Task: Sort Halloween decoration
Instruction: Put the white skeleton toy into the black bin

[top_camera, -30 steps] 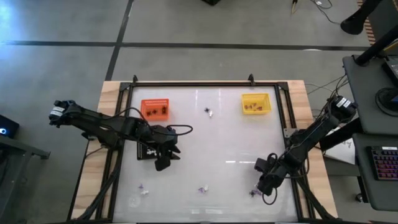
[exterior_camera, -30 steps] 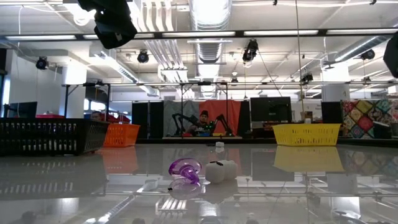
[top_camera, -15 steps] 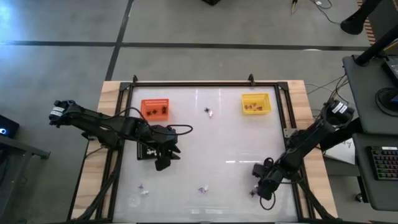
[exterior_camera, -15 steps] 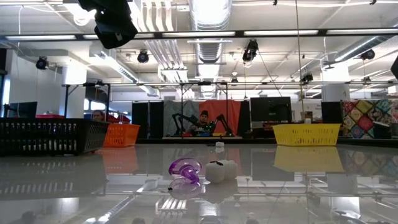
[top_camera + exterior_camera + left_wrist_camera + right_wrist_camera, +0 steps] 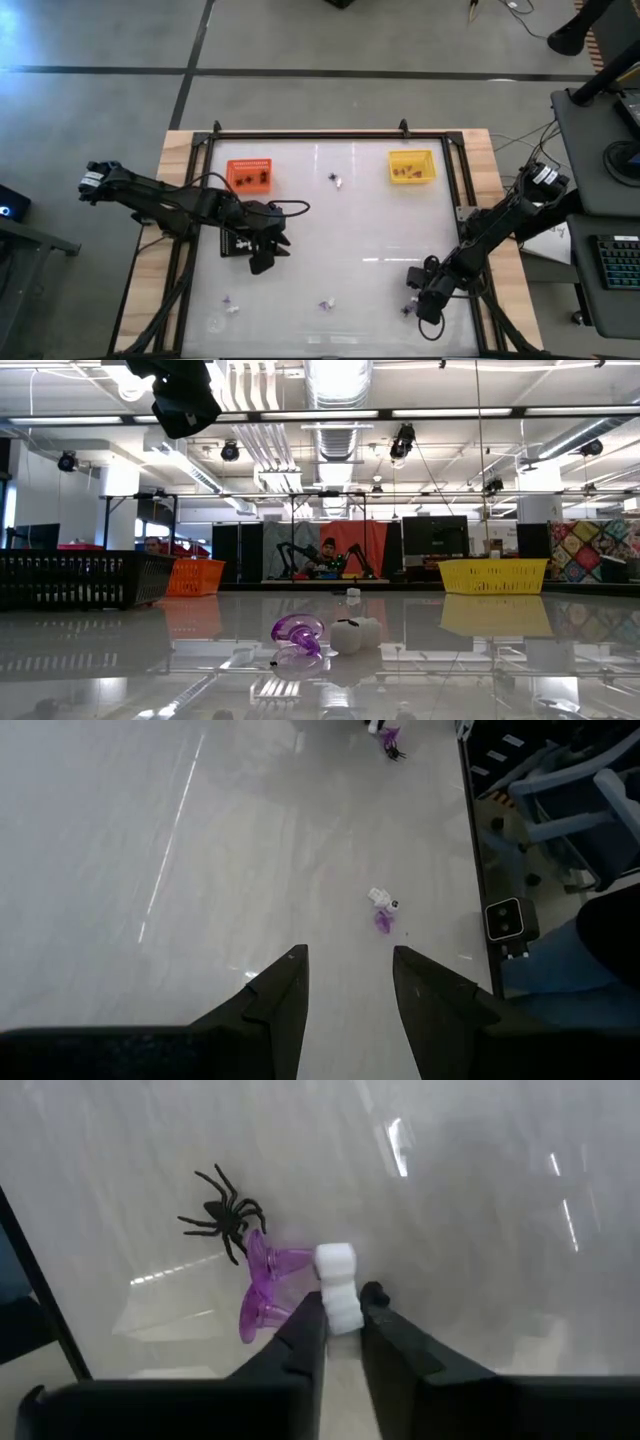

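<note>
— While the right gripper [image 5: 342, 1318] is being kept low at the table's [image 5: 370, 225] near right corner, what is being pinched?
— A white trinket [image 5: 338, 1285] is being clamped between its fingers; a purple piece [image 5: 262, 1285] and a black spider [image 5: 224, 1215] are lying just beside it on the surface.
— And the left gripper [image 5: 348, 982]?
— It is being held spread apart over the table's left half, near the black tray [image 5: 235, 243].

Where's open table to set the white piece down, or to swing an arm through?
The widest bare stretch is mid-table, between the left pincer, the yellow tray and the right pincer. It is crowded at the right pincer: white trinket between its fingers, purple trinket and black spider alongside.
</note>
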